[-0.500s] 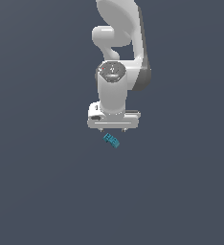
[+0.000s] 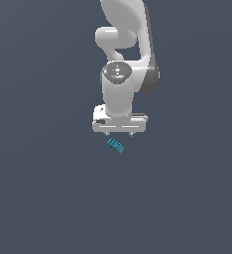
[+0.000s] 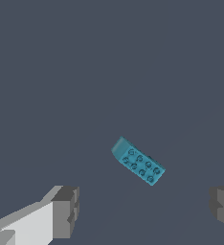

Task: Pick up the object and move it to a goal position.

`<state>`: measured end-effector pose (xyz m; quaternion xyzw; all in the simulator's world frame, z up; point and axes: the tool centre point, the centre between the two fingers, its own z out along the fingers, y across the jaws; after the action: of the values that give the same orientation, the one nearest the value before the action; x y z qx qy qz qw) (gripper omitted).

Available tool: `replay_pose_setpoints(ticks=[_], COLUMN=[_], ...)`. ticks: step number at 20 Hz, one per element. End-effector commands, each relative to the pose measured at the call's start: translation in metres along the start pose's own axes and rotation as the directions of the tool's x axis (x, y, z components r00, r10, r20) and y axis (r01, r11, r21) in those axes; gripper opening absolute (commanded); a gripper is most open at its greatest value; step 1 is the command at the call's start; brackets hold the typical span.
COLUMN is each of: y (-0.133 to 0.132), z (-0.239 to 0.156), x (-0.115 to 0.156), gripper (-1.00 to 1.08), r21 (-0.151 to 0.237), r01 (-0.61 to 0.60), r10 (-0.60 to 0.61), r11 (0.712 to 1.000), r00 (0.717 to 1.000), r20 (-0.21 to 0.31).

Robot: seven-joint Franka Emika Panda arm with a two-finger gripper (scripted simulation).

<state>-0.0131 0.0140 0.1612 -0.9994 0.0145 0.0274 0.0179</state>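
The object, a tiny teal-blue studded block (image 2: pixel 115 146), lies flat on the dark grey surface, turned at a slant. My white gripper (image 2: pixel 119 134) hangs just above and behind it, fingers pointing down. In the wrist view the block (image 3: pixel 138 161) lies ahead of the gap between the two grey fingertips (image 3: pixel 66 210), which stand wide apart. The gripper is open and empty, not touching the block.
The plain dark grey surface (image 2: pixel 48 198) stretches all around. The white arm (image 2: pixel 125 44) rises behind the gripper. No other objects show.
The arm and block stand much as they did half a second ago; only the arm has shifted slightly to the right.
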Motion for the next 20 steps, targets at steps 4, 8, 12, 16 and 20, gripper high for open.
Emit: replay_pose_setpoints(ticks=[4,8,12,16,20], y=[-0.001,-0.001,0.001,0.003,0.006], z=[-0.001,0.000,0.004,0.009,0.016], x=[0.000,0.000,-0.001,-0.001,-0.002], gripper=[1.00,1.00,1.00,1.00,1.00], r21=[0.003,0.002,-0.001,-0.005,-0.011], r01=[-0.005,0.005,0.036,0.086,0.157], r10=[0.005,-0.005,-0.036,-0.086,-0.158], r11=[1.000,1.000,0.999,0.996,0.987], r00=[1.000,1.000,0.999,0.996,0.987], r20=[0.001,0.001,-0.001,-0.003,-0.006])
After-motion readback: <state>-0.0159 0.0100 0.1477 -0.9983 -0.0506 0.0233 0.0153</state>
